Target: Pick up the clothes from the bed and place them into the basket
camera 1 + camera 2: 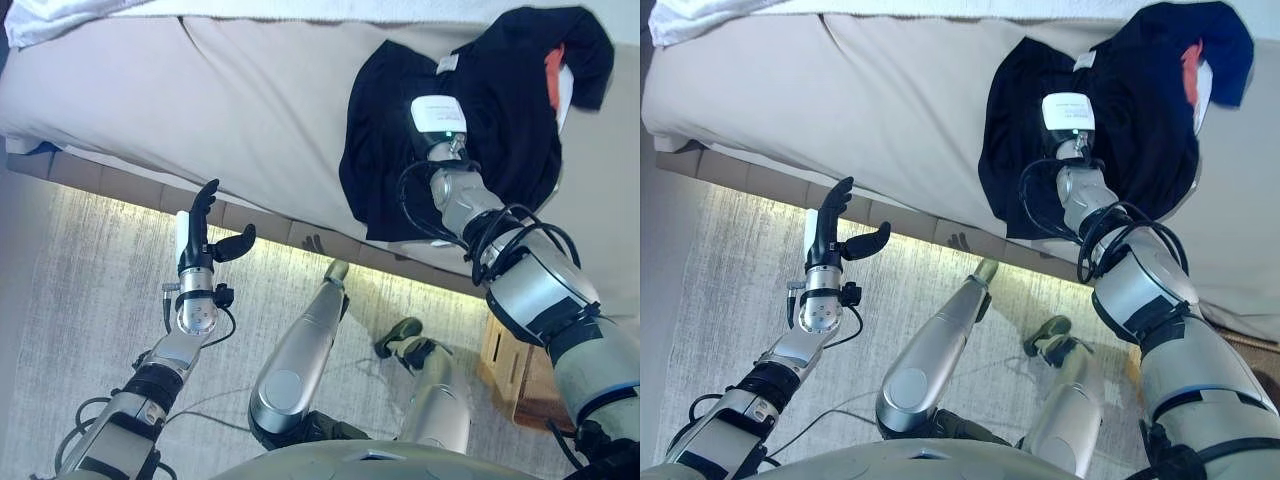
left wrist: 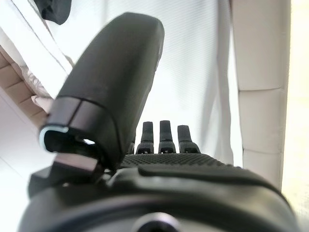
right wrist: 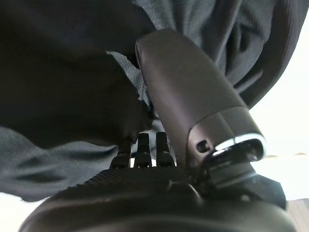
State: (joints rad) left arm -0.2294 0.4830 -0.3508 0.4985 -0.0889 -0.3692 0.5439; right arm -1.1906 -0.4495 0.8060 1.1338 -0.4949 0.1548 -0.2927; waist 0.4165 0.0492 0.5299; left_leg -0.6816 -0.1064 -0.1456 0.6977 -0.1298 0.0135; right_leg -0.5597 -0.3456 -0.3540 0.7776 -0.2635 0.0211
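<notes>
A dark navy garment [image 1: 500, 110] lies crumpled on the beige bed [image 1: 200, 90] at the far right, with an orange and white piece [image 1: 556, 75] at its far edge. My right arm reaches onto the middle of it. In the right wrist view my right hand [image 3: 193, 92] is open, its thumb straight and its fingers [image 3: 142, 145] pushed against the dark cloth [image 3: 63, 72]. My left hand [image 1: 205, 235] is open and empty, held upright over the floor just short of the bed's near edge; it also shows in the left wrist view [image 2: 120, 77].
A white cloth [image 1: 60, 15] lies at the bed's far left corner. A light wooden box or basket [image 1: 510, 370] stands on the floor by the bed's edge at lower right. A pale rug [image 1: 80, 280] covers the floor in front of the bed.
</notes>
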